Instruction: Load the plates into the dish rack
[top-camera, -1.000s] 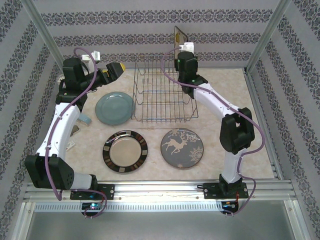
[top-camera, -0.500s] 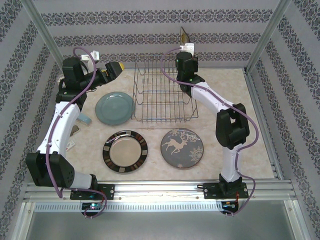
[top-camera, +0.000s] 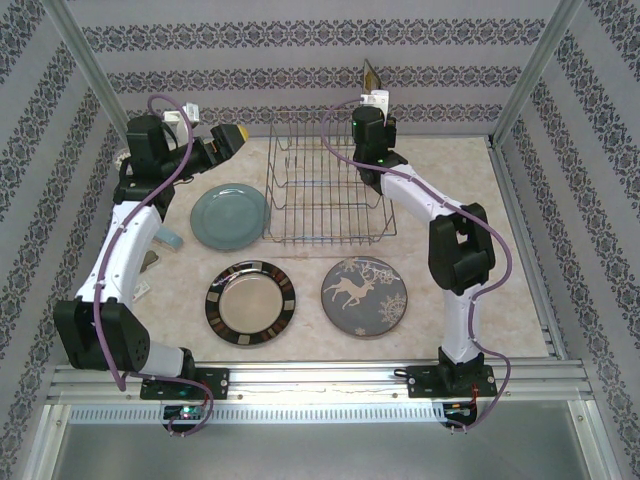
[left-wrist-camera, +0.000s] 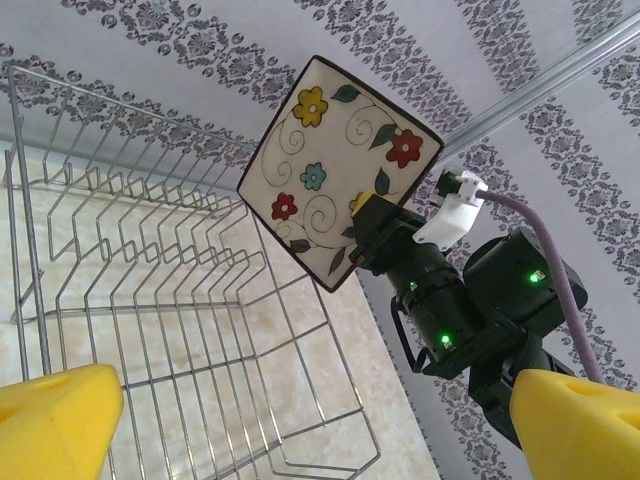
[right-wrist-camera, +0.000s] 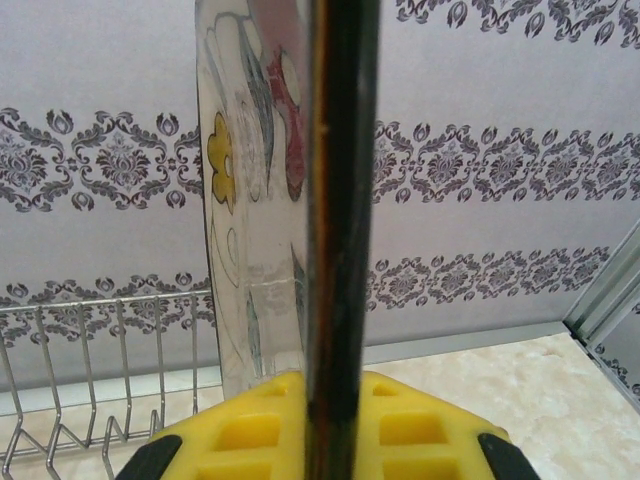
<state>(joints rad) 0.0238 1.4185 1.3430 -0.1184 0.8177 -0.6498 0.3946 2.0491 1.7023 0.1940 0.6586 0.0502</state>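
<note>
Plates are the job here, and four can be counted: a square cream floral plate (left-wrist-camera: 335, 165) up in the air, and three round ones lying flat on the surface (top-camera: 305, 262). None stands in the dish rack (top-camera: 325, 232) yet.

The step in hand looks like the carry of the first plate to the rack. The right pincer (left-wrist-camera: 365, 228) is clamped on the middle of one side of the square plate and holds it on edge, high above the surface, near the rack's far right corner. From overhead it is hard to say whether the plate hangs over the rack or just behind its far wall. The right wrist view has the dark border running straight up between the yellow pads (right-wrist-camera: 240, 430), so the grip seems firm and centred.

The left pincer (top-camera: 232, 138) is spread wide with nothing in it, off the rack's far left corner and pointing toward the rack.

Next, I judge, the square plate must come down upright into a slot between two rows of tines, its edge in line with the wires, before the pads let go.

Of the round ones, the light-blue plate (top-camera: 230, 216) lies just left of the rack. The brown-rimmed plate (top-camera: 251, 302) and the grey reindeer plate (top-camera: 364, 296) lie side by side in front of the rack. One rack, two arms.
</note>
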